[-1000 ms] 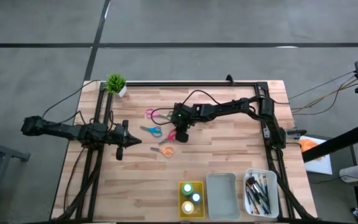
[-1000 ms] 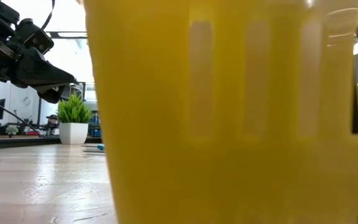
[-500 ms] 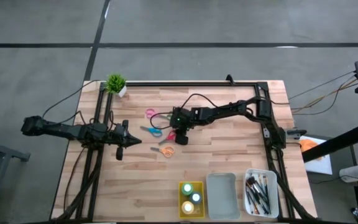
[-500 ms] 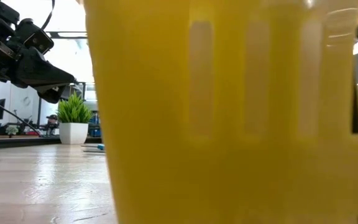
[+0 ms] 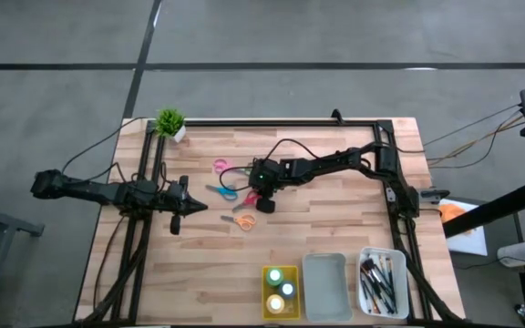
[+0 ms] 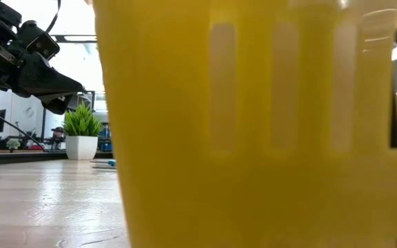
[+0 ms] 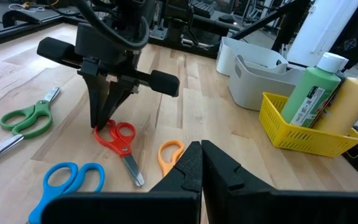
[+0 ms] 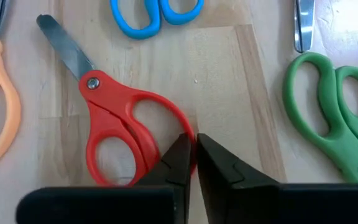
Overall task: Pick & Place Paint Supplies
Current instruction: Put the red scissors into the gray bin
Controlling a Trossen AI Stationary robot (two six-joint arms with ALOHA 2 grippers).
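While the left gripper (image 5: 192,207) is idling pressed together over the table's (image 5: 335,228) left side, the right gripper (image 7: 102,122) is standing down at mid-table, fingers pinching the handle loop of the red scissors (image 8: 120,137), which are lying flat on the wood. Progress looks well along: paint bottles (image 5: 281,290) are sitting in the yellow tray (image 5: 266,273), brushes (image 5: 378,282) are filling the white tray (image 5: 403,273). The grey tray (image 5: 324,286) between them is holding nothing visible. Remaining work, by my reading, is the scissors: blue scissors (image 7: 67,185), orange scissors (image 7: 169,155) and green scissors (image 8: 331,112) are lying loose near the red pair, and a pink pair (image 5: 221,166) is waiting farther back.
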